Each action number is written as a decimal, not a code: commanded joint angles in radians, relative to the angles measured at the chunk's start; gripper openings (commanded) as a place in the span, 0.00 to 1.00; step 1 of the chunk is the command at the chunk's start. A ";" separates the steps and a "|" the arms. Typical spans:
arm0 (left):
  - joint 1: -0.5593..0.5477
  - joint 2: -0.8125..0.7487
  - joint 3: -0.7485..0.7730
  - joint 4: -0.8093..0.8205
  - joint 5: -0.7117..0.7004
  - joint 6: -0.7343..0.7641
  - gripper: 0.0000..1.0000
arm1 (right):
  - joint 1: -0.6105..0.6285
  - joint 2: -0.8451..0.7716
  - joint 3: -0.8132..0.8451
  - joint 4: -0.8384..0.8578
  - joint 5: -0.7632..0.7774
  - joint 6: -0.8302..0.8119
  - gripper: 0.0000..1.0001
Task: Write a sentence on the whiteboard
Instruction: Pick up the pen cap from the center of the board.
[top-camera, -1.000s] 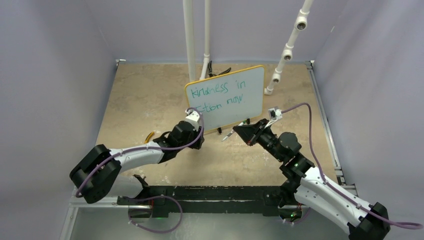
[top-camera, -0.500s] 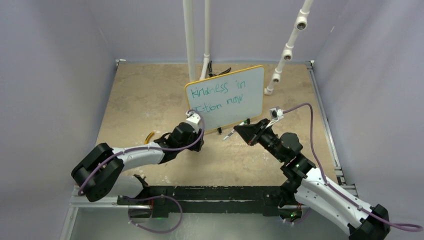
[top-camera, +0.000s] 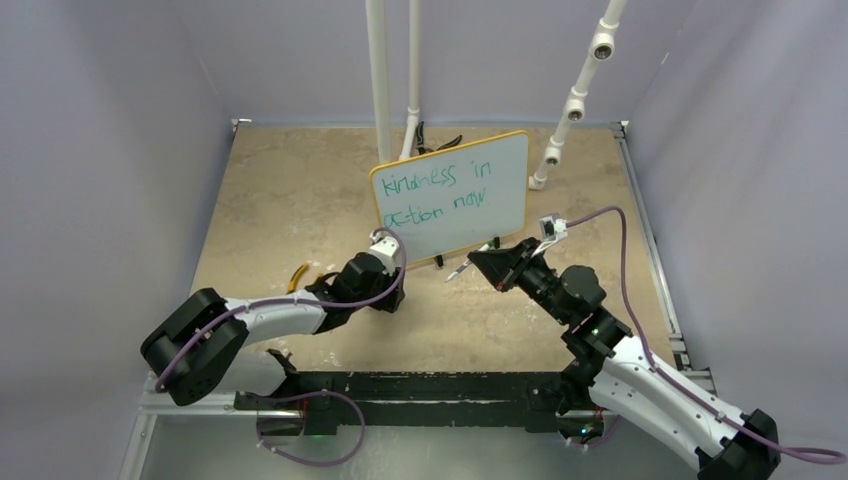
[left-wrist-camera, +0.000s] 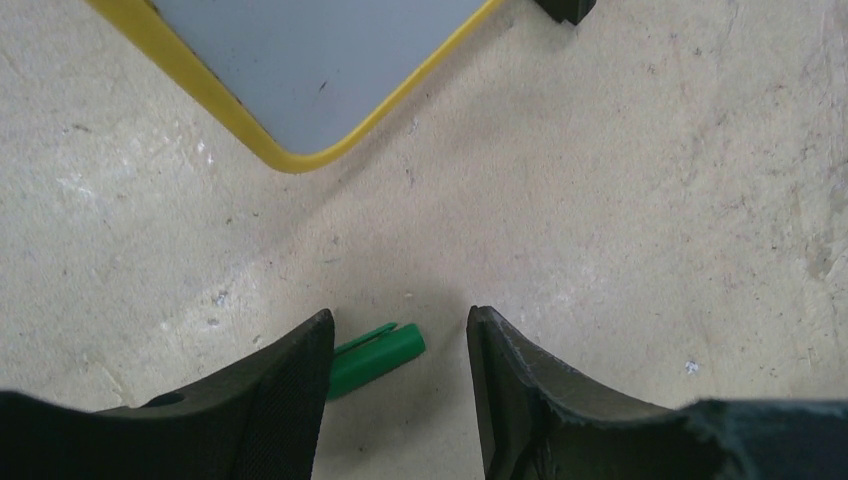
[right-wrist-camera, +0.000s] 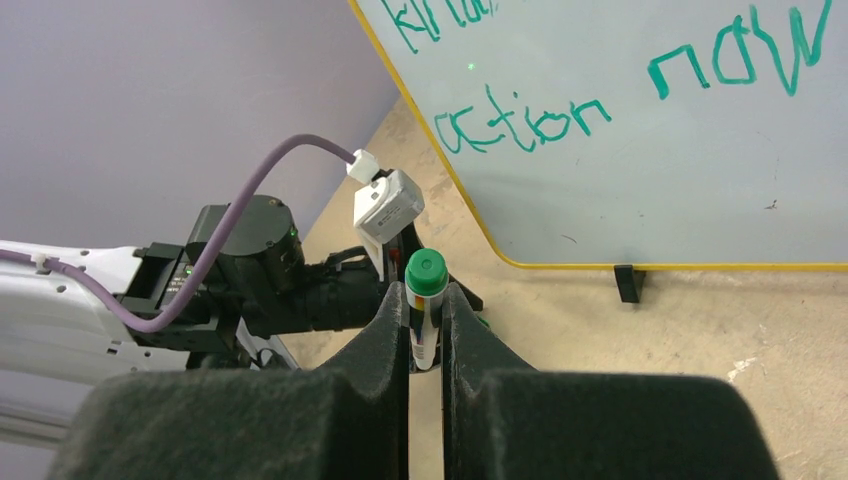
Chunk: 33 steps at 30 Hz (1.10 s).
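Note:
The whiteboard (top-camera: 450, 195) stands tilted at the table's middle back, yellow-framed. The sentence (top-camera: 440, 188) in teal reads "kindness in action now". In the right wrist view the whiteboard (right-wrist-camera: 650, 190) shows "action now" (right-wrist-camera: 525, 122). My right gripper (top-camera: 482, 261) is just in front of the board's lower edge. It (right-wrist-camera: 425, 300) is shut on a white marker (right-wrist-camera: 425, 310) with a green end. My left gripper (top-camera: 388, 292) is low by the board's lower left corner (left-wrist-camera: 300, 60). It (left-wrist-camera: 400, 330) is open over a green cap (left-wrist-camera: 375, 358) that lies on the table.
White pipes (top-camera: 378, 70) stand behind the board, and a jointed white pipe (top-camera: 575, 100) leans at the back right. A yellow-orange object (top-camera: 298, 272) lies on the table behind the left arm. Purple walls close in both sides. A black foot (right-wrist-camera: 626, 283) props the board.
My left gripper has drawn back from the board toward the near left, uncovering the start of "action". The right arm and the marker have barely moved.

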 joint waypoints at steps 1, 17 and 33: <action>0.006 -0.041 -0.031 0.010 0.016 -0.023 0.51 | 0.001 -0.012 0.026 0.013 0.018 -0.007 0.01; -0.036 -0.169 -0.085 -0.078 0.049 -0.107 0.51 | 0.000 -0.018 0.018 0.011 0.018 -0.002 0.02; -0.127 -0.049 0.005 -0.192 -0.186 -0.076 0.34 | 0.001 -0.031 0.011 0.002 0.026 -0.001 0.02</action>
